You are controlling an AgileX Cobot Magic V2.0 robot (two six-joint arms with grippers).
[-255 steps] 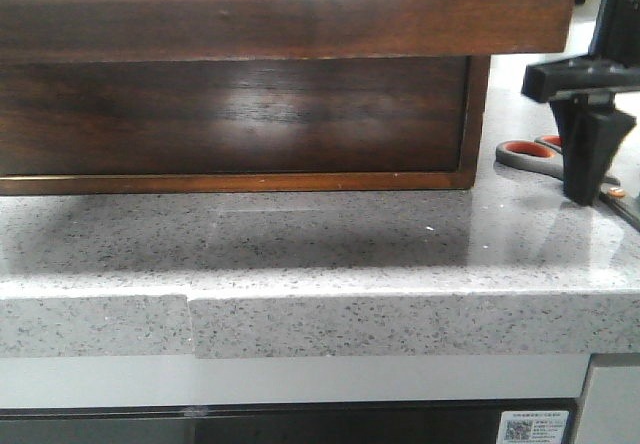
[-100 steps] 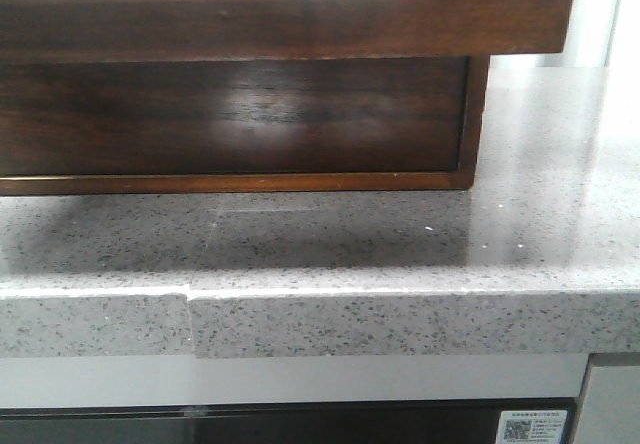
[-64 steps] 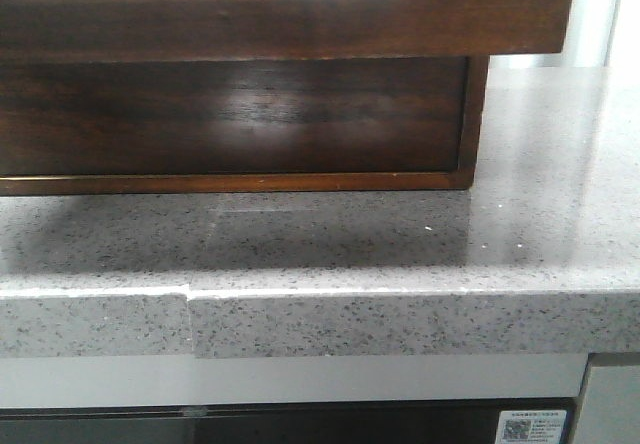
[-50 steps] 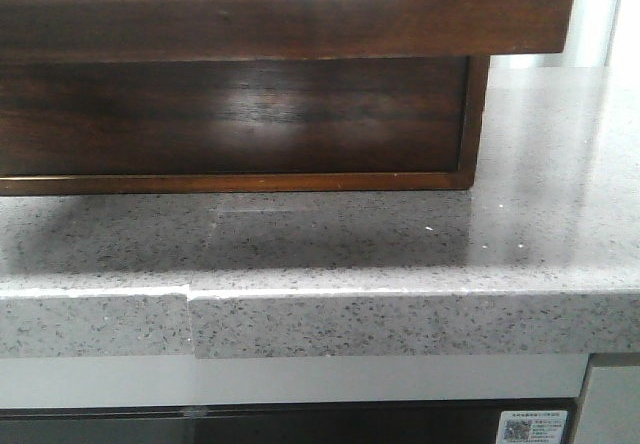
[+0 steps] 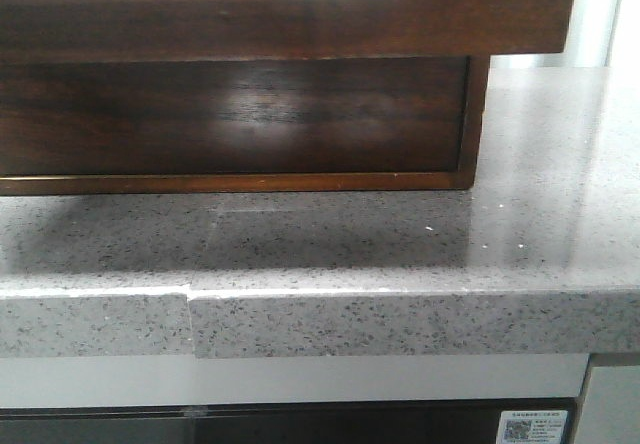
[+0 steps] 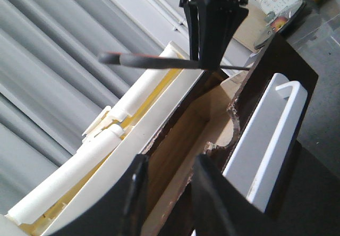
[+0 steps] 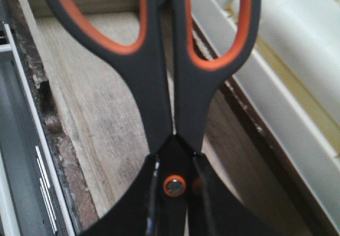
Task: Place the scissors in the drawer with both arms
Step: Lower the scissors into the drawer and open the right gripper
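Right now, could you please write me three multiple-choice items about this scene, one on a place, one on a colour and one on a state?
1. Where are the scissors?
A. Flat on the countertop
B. Held over the open drawer
C. Under the cabinet

2. What colour lines the finger loops?
A. Orange
B. Blue
C. Green

3. How is the right gripper?
A. Wide open and empty
B. Shut on the scissors
C. Gripping the drawer front

Answers: 1 B, since the right wrist view shows the drawer's bare wooden floor behind the handles; 2 A, the loops' inner edges are orange; 3 B, its fingers close on the scissors at the orange pivot.
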